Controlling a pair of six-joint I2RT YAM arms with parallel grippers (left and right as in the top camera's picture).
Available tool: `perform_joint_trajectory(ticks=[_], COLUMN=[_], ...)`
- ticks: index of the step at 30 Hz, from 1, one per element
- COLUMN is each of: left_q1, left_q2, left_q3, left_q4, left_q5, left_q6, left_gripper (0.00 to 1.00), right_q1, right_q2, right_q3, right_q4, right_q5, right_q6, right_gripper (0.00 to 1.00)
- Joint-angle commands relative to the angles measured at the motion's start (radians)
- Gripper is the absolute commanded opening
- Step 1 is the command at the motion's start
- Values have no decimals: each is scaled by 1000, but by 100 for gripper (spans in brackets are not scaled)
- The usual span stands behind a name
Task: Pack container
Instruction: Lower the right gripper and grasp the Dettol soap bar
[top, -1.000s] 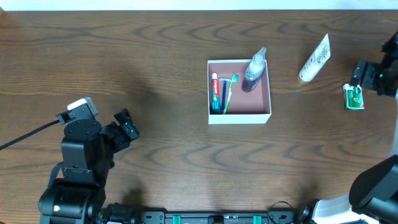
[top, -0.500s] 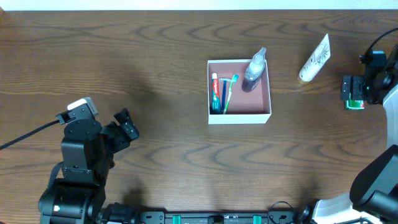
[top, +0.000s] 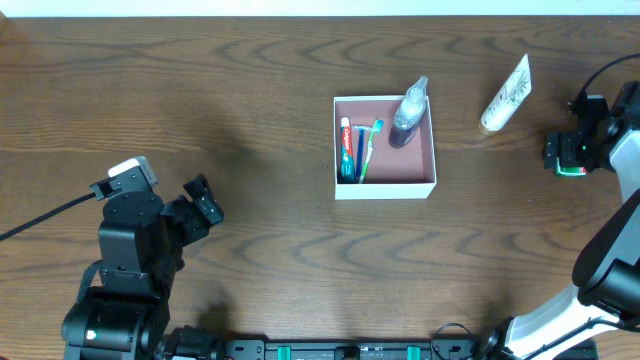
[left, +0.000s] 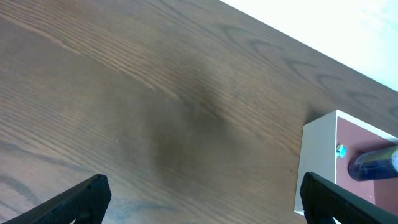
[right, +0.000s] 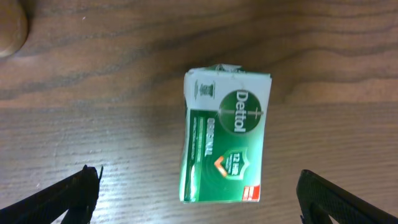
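Observation:
The container (top: 385, 189), a shallow white-walled square box with a pink inside, sits at the table's middle. In it lie a red-and-white toothpaste tube (top: 346, 147), toothbrushes (top: 366, 150) and a clear bottle (top: 408, 112). A green Dettol packet (right: 227, 137) lies flat on the wood, directly below my right gripper (right: 199, 191), whose fingers stand wide open on either side of it, not touching. In the overhead view the right gripper (top: 567, 152) covers most of the packet. My left gripper (top: 200, 205) rests open and empty near the front left; its wrist view catches the container's corner (left: 317, 163).
A white tube (top: 506, 95) lies on the table at the back right, between the container and the right arm. The left arm's base (top: 125, 260) and its cable occupy the front left corner. The table's far edge runs along the top.
My right gripper has shifted slightly left and settled over the green packet, which now shows only as a sliver in the overhead view. The left arm has not moved.

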Motion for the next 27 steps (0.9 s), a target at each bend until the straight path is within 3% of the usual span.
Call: perform_joint_trajectory(ticks=[1,27], left_q1=[3,3], left_q2=[0,0], left_q3=[1,1], left_q4=[1,1], left_q5=[-5,-5], left_q6=[-8,-9], left_gripper=[98,98], right_q1=[-3,-62], right_q2=[22,89], right_q3=[-4,-4], right_q4=[22,95], right_q5=[-3,-99], right_q6=[-26,-2], right_gripper=[99,99])
